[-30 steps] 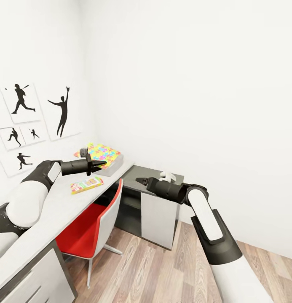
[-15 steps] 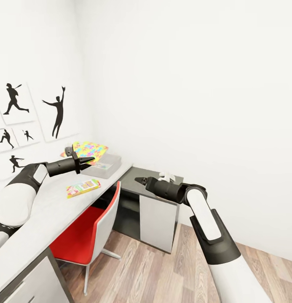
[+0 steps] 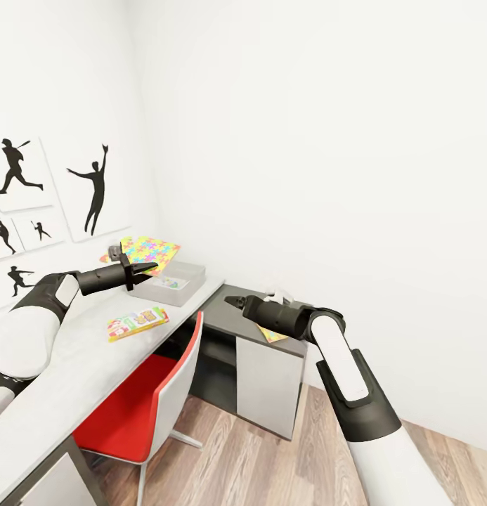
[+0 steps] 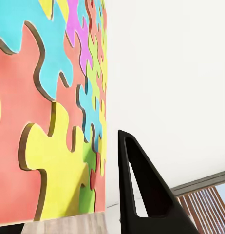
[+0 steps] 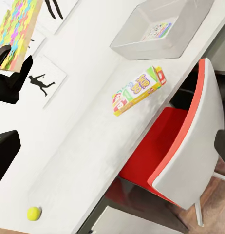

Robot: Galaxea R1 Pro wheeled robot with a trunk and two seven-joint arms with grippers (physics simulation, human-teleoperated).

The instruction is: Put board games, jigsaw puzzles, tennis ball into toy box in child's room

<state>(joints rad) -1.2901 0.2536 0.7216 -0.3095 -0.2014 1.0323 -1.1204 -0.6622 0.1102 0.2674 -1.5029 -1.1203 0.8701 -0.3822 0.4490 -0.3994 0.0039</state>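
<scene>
White walls hung with black silhouette sports pictures [image 3: 95,188] meet at a corner above the table [image 3: 81,355], a long light grey top that joins a dark grey corner section [image 3: 232,295] with white drawer fronts, over a wood-plank floor [image 3: 271,464]. A red chair [image 3: 155,393] with a white back is tucked under the long top. The left gripper [image 3: 146,267] is raised over the desk, its jaws clenched on one edge of a jigsaw puzzle [image 3: 150,251] — a thin sheet of yellow, pink, blue and green pieces, held tilted in the air just above and behind the toy box [image 3: 169,282]. From the left wrist, that puzzle [image 4: 49,112] fills much of the view beside one black finger [image 4: 141,190]. The pale grey toy box sits on the table near the wall; the right wrist view shows a flat colourful game box [image 5: 159,30] lying on its floor. Another board game [image 3: 137,322] lies flat on the bare top, near the toy box but apart from it, towards the chair. A second jigsaw puzzle [image 3: 273,333] lies on the dark corner section, mostly hidden under the right arm. The right gripper [image 3: 234,303] hangs over that section, holding nothing — whether its jaws are parted I cannot tell. The tennis ball [image 5: 34,213] rests on the table, well apart from the board game.
</scene>
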